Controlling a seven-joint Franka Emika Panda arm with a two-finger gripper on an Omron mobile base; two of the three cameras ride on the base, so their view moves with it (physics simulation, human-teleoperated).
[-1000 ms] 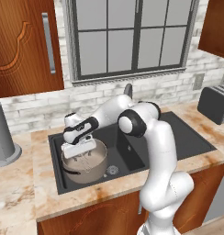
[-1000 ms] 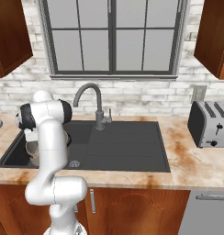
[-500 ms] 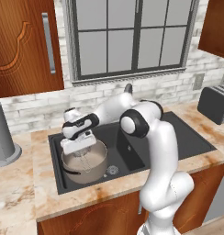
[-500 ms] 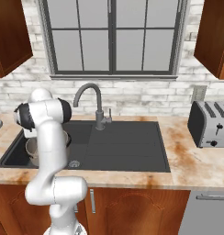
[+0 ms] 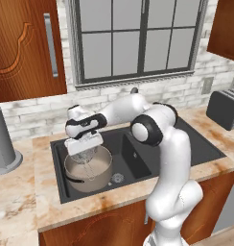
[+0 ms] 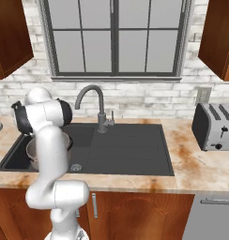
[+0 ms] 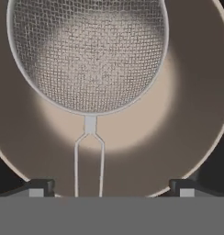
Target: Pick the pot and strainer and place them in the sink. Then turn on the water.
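Left base view: claw (image 5: 84, 144) has risen (spread wide) above strainer (image 5: 85, 155).

This is a home kitchen, rendered rather than filmed. A marbled beige stone counter (image 6: 196, 164) runs along a whitewashed brick wall (image 6: 149, 98) beneath a grey-framed, multi-pane window (image 6: 114, 37). Set into the counter is a dark charcoal sink (image 6: 130, 150) with a curved grey tap (image 6: 90, 96). Reddish-brown wooden cabinets (image 5: 25, 45) hang on the wall, and matching cupboard doors (image 6: 140, 215) sit below the counter. A silver toaster (image 6: 214, 126) stands at one end and a tall grey canister (image 5: 3, 141) at the other. A pot (image 5: 87, 168) holding a wire-mesh strainer (image 7: 88, 55) sits in the sink's basin.
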